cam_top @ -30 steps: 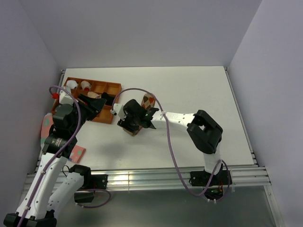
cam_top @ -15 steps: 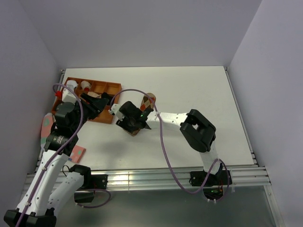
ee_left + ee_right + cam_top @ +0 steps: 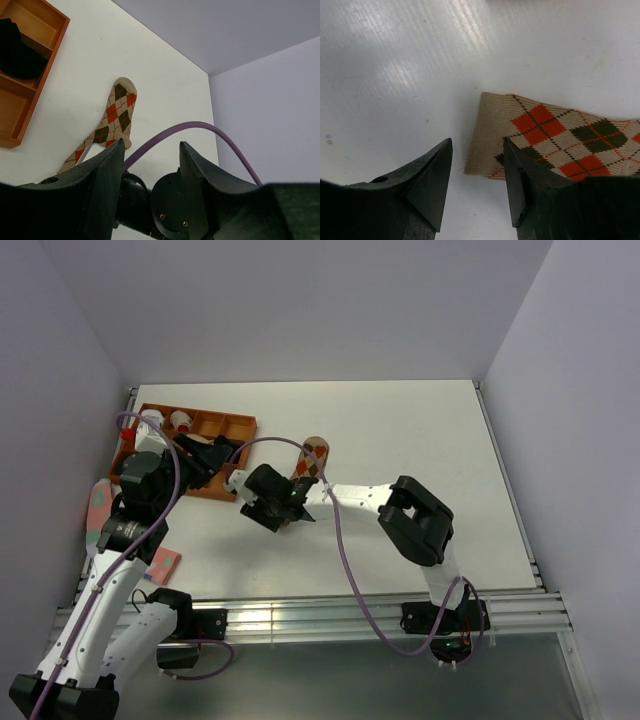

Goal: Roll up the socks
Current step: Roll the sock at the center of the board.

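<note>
Tan-brown cloth with red and orange diamonds lies flat on the white table [image 3: 420,430]. This is the argyle sock [image 3: 312,456], just left of the middle of the top view. It points from the lower left up to the upper right. We see no fold and no roll in it yet.

The right claw [image 3: 476,145] hangs low over the sock's plain open end. In the right wrist view that end sits in the middle, just beside the finger on the right side of the frame. The 2 fingers are spread apart and nothing is pinched between them.

The left claw [image 3: 150,150] is up in the air near the orange tray [image 3: 238,420], at the upper left of the top view. Its fingers are spread apart too, and it carries nothing. A black thing [image 3: 17,55] lies in the tray.

We cannot pick out the red sock for sure. A pink sock [image 3: 97,508] lies at the far left edge.

So we think the job is right at the start. No sock is rolled. Next, the right claw needs to pinch the open end and turn it over itself, again and again, up to the toe. Then the other sock needs the same.
</note>
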Robot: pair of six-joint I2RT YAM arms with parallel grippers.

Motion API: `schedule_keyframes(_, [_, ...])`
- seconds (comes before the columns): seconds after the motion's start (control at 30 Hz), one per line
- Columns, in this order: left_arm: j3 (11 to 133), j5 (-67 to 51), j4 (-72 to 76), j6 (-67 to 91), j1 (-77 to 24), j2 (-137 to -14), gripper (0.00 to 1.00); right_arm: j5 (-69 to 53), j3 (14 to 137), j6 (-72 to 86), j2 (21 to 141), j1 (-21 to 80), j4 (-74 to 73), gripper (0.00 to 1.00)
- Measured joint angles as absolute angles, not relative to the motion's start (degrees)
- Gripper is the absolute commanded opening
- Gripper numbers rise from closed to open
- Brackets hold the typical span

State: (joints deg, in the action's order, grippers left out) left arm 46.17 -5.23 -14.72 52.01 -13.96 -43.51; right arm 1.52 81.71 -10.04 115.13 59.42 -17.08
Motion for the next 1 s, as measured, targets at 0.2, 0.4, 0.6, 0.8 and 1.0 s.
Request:
schedule_keyframes(0.2, [46.2,-5.3,-14.4,51.7,-14.0,-44.3,0.53,2.3,81.5,-9.8,115.3,60.4,-17.6,0.52])
schedule_keyframes(0.4, [46.2,-5.2,-14.3,51.5,-14.0,-44.4,0.53,3.6,80.4,-9.9,116.0,60.4,-17.5,0.52])
schedule_keyframes(0.6, [46.2,-5.2,-14.2,51.1,-14.0,-44.4,0.53,3.7,79.9,-10.1,117.2,59.8,-16.8,0.44])
schedule_keyframes(0.8, [46.0,-5.1,-13.7,50.7,-14.0,-44.8,0.53,2.6,79.0,-11.1,117.0,59.0,-16.0,0.3])
schedule_keyframes(1.0, [39.7,-4.1,-9.8,51.5,-14.0,-42.9,0.5,-8.7,77.5,-13.6,114.8,54.7,-19.0,0.27])
